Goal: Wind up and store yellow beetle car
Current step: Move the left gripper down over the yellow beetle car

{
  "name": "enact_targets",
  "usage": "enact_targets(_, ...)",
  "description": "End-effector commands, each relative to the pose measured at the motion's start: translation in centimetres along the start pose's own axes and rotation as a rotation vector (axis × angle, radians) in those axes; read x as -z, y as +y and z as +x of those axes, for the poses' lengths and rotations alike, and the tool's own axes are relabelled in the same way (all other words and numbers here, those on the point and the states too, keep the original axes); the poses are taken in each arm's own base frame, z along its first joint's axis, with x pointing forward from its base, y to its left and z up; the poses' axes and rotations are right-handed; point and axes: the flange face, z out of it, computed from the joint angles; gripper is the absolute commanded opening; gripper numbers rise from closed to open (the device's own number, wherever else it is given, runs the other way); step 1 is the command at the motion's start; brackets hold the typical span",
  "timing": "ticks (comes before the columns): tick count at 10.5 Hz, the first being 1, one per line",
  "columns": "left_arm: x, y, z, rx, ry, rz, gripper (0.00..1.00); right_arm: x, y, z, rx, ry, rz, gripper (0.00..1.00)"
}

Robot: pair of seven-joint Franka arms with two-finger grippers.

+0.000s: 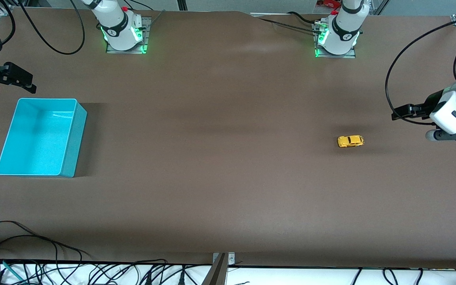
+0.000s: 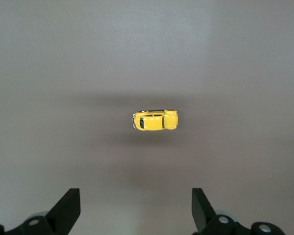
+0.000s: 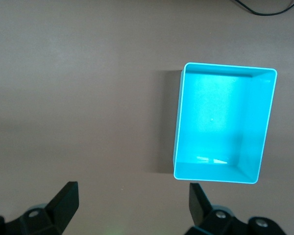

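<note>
The car (image 1: 350, 141) (image 2: 155, 120), tiny, yellow, dark-windowed, sits upright on the table (image 1: 220, 158), well apart from the bin (image 1: 40, 136) (image 3: 224, 122), toward the left arm's end. Left gripper (image 1: 455, 135) (image 2: 136, 210) hangs beside the car, right gripper (image 1: 8, 79) (image 3: 133, 208) beside the bin, both with jaws spread and holding nothing.

**Three cameras, one bench**

The front view looks down from high across the bench (image 1: 228, 166), facing both bases. The left wrist view looks straight down, close, sharing the yellow beetle car (image 1: 350, 141) (image 2: 155, 120) with it. The right wrist view shares the turquoise bin (image 1: 40, 136) (image 3: 223, 122) (seen whole).
</note>
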Motion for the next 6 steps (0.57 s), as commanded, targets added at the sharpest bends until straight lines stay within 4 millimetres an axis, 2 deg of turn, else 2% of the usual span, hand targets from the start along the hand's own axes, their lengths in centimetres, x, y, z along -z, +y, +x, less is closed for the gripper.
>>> enact_targets(1, -2.1, -0.2, 0.2, -0.002, 0.013, -0.007, 1.00, 0.4, 0.0, 0.0, -0.013, 0.002, 0.013, 1.00)
enact_targets(6, -8.3, -0.2, 0.9, 0.001, 0.055, -0.005, 1.00, 0.4, 0.0, 0.0, -0.014, 0.001, 0.014, 1.00)
